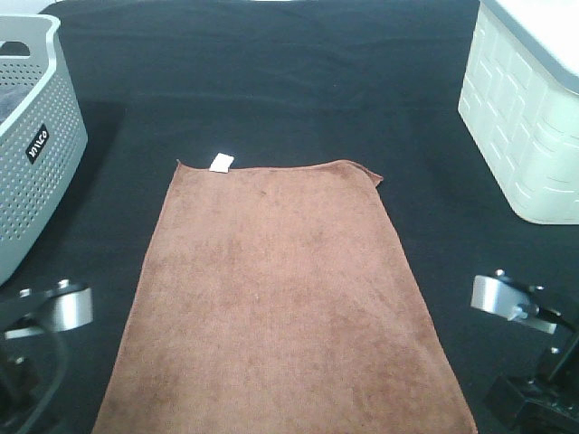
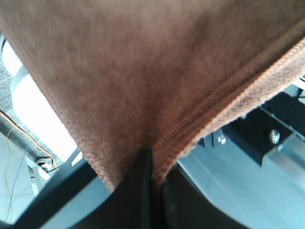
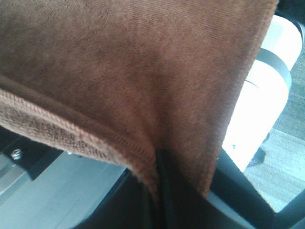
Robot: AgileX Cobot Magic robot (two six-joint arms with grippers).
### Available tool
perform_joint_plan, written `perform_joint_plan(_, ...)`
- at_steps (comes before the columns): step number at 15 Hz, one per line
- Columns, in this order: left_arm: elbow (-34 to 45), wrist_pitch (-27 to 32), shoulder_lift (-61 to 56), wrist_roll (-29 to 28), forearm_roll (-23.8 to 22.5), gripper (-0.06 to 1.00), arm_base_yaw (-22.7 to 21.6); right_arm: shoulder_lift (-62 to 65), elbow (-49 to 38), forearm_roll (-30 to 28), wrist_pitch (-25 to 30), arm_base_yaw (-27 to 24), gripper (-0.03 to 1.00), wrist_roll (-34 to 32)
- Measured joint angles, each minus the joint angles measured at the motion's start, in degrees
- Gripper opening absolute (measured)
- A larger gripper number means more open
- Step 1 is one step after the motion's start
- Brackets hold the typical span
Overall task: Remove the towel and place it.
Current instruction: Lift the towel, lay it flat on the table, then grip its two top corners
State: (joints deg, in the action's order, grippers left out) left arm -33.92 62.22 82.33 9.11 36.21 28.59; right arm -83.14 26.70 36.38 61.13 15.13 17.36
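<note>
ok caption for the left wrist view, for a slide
Left tool pinching the hemmed edge of the towel, cloth filling most of the frame.

A black-clothed surface [image 1: 271, 81] fills the view, matte and evenly lit from above. At ten o'clock stands a grey perforated basket [image 1: 41, 172] with a small dark label. At two o'clock sits a white panelled bin [image 1: 525, 136] — its top washed out by glare.

Far left on the desk [image 1: 425, 54], a grey perforated basket [image 1: 41, 181], cropped by the frame edge, with a small black label [image 1: 38, 143] with white lettering on its side. Far right, a white bin [image 1: 525, 127] with panelled walls, likewise cropped. Beneath both, a black cloth [image 1: 271, 81] spread flat.
</note>
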Motion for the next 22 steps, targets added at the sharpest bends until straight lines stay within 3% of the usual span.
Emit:
perform_joint_plan(3, -4.93, -1.15, 7.62, 0.8, -0.23, 0.0, 6.47, -3.84, 0.06, -0.11, -2.29, 0.0, 0.01, 0.29)
perform_joint_plan(6, -7.1, -1.72, 12.83, 0.8, -0.46, 0.0, 10.14, -4.07, 0.06, -0.23, -2.29, 0.0, 0.02, 0.34)
perform_joint_plan(9, -8.14, -2.18, 14.21, -1.15, -0.74, 0.02, 12.26, -4.07, 0.06, -0.29, -1.43, 0.0, 0.15, 0.34)
perform_joint_plan(10, -8.14, -2.18, 14.21, -1.15, -0.74, 0.02, 12.26, -4.07, 0.06, -0.29, -1.43, 0.0, 0.15, 0.34)
perform_joint_plan(12, -8.88, -1.95, 14.27, -3.44, -0.97, 0.28, 12.26, -4.07, 0.06, -0.29, -1.03, 0.0, 0.33, 0.34)
perform_joint_plan(13, -10.37, -0.74, 14.15, -6.7, -1.03, 0.61, 12.26, -4.07, 0.06, -0.46, -1.03, 0.0, 0.57, 0.34)
perform_joint_plan(14, -10.37, -0.74, 14.15, -6.7, -1.03, 0.61, 12.26, -4.07, 0.06, -0.46, -1.03, 0.0, 0.57, 0.34)
perform_joint_plan(15, -11.92, -0.29, 13.41, -7.51, -1.03, 0.83, 12.26, -4.07, 0.06, -0.52, -1.03, 0.0, 0.73, 0.34)
perform_joint_plan(19, -12.61, 0.86, 13.12, -7.62, -1.03, 0.89, 12.26, -3.78, 1.32, -0.86, -0.97, 0.0, 0.77, 0.34)
perform_joint_plan(22, -15.58, 1.03, 13.12, -6.47, -2.75, 0.89, 12.26, -2.12, 7.62, -4.24, -0.69, 0.0, 0.77, 0.29)
